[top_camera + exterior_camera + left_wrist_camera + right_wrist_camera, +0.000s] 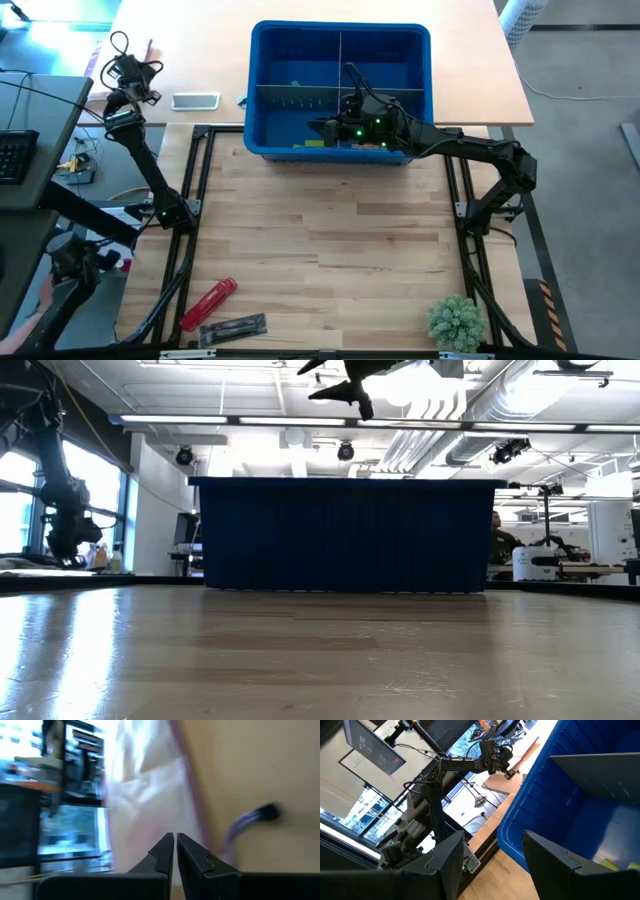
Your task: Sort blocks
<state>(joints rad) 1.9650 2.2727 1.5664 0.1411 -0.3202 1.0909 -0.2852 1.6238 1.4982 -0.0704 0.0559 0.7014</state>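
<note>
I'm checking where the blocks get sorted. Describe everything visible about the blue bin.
The blue bin is a rectangular, plastic-looking tub standing upright at the far edge of the wooden table. Grey dividers split it into four compartments. A few yellow-green blocks lie in its near-left compartment, and one more lies in the far-left one. The right gripper hangs over its near side with fingers open, holding nothing. From the low view its ribbed front wall looks dark blue.

Blue bin (262, 90) holding lime yellow-green blocks (314, 143); red tool (208, 303)
</note>
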